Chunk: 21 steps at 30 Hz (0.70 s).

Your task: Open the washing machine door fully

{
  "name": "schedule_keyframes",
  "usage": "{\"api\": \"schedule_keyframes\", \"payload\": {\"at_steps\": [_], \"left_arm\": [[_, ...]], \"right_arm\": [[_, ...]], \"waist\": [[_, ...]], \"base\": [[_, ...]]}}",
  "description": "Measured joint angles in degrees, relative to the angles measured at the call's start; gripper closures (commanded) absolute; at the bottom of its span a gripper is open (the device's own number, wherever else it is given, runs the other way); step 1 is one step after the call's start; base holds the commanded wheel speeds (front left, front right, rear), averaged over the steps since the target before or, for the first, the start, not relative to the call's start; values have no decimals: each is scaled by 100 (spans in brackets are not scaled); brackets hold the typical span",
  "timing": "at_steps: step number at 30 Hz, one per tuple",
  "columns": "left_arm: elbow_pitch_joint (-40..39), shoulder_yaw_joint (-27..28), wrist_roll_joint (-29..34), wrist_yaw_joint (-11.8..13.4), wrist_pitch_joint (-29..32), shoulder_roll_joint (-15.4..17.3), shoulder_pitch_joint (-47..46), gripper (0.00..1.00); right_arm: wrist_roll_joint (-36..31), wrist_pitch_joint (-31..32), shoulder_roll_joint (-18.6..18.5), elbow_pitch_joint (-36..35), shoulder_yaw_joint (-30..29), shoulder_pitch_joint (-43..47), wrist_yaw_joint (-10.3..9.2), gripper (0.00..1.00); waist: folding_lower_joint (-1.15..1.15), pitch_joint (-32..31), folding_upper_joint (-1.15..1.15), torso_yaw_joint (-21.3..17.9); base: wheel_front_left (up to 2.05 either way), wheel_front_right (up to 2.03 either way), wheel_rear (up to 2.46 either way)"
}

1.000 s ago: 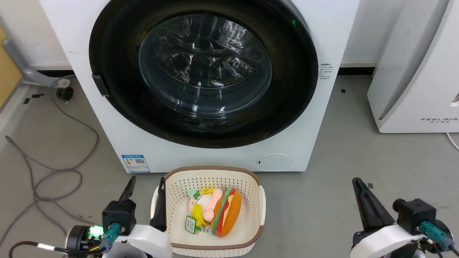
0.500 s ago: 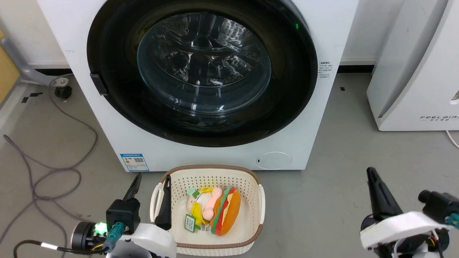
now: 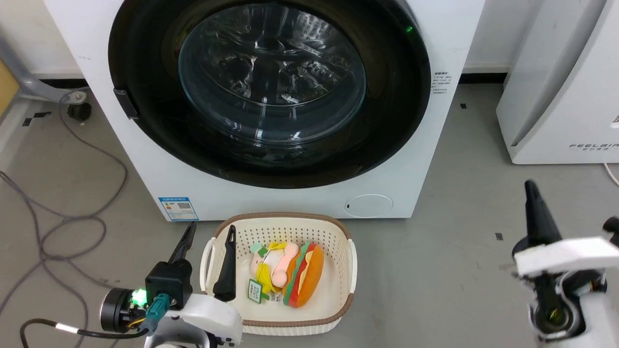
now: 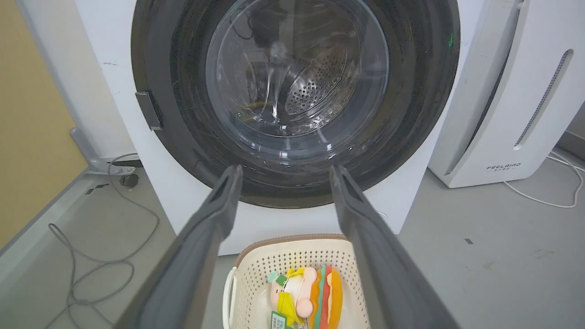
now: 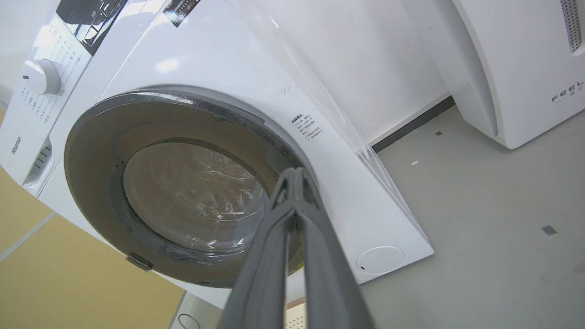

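The right gripper [image 5: 295, 172] had its two long dark fingers pressed together at the tips, with nothing between them. To the head camera it stood edge-on at the lower right, so one finger hid the other and its pale wrist ran off the bottom edge. It hung over the grey floor [image 3: 459, 251], well apart from the machine. In its own wrist view the fingers covered part of the door's lower right rim.

The left gripper [image 3: 212, 226] sat at the lower left with its fingers spread wide and empty. One finger lay over the floor. The other crossed in front of the left rim of the cream perforated plastic basket with a brown band [image 3: 285, 217]; whether it touched the rim could not be told. A plush hot-dog toy [image 3: 305, 282] and a pink-and-yellow soft toy [image 3: 272, 268] lay in the basket, which stood just in front of the machine.

The large round glossy black door with a clear bulging glass bowl [image 3: 145, 125] sat shut, flush against the front of the big white front-loading washing machine [image 3: 300, 203]. Its top was cut off in the head view. A small dark latch [image 3: 125, 103] showed at its left edge. Reflections broke up the perforated steel drum behind the glass. At the right a tall white appliance [image 3: 556, 106] ran out of frame, its lettering clipped. A grey cable [image 3: 72, 224] looped on the floor at the left.
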Motion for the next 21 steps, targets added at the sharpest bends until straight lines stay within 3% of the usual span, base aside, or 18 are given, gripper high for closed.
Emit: {"api": "schedule_keyframes", "payload": {"at_steps": [10, 21], "left_arm": [[-16, -64, -8, -54, -133, -1, -271, 0], [-201, -202, -8, -151, -281, -1, -614, 0]], "right_arm": [[1121, 21, -416, 929, -73, -1516, 0, 100], [1658, 254, -981, 2049, 359, -3233, 0, 100]], "waist": [[0, 348, 0, 0], [0, 770, 0, 84]], "base": [[0, 0, 0], [0, 0, 0]]}}
